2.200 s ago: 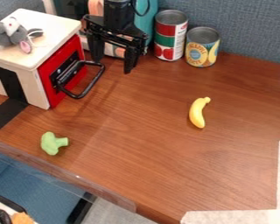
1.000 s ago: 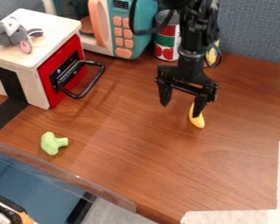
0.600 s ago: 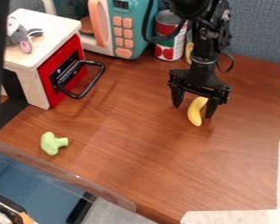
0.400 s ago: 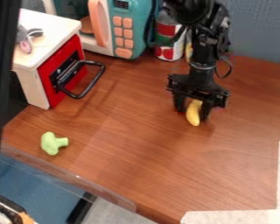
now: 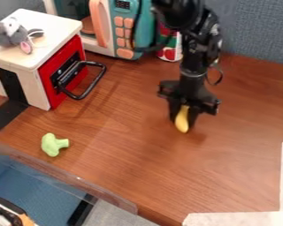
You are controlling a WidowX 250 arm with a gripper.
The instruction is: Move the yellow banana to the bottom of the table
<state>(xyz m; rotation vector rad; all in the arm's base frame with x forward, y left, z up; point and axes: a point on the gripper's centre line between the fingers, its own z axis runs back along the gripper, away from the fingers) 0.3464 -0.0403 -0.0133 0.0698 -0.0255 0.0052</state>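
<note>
Brown wood-grain table (image 5: pixel 232 163): beneath the black two-finger claw (image 5: pixel 183 124)
Curved yellow plastic-looking banana (image 5: pixel 182 120): between the claw's fingers, lower end jutting out
Claw: clamped on the banana, likely to carry it to the table's bottom

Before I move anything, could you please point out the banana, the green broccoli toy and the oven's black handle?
banana (image 5: pixel 182 120): camera view, its lower body
broccoli toy (image 5: pixel 52 144): camera view, its head
black handle (image 5: pixel 97 80): camera view, its outer bar
</note>
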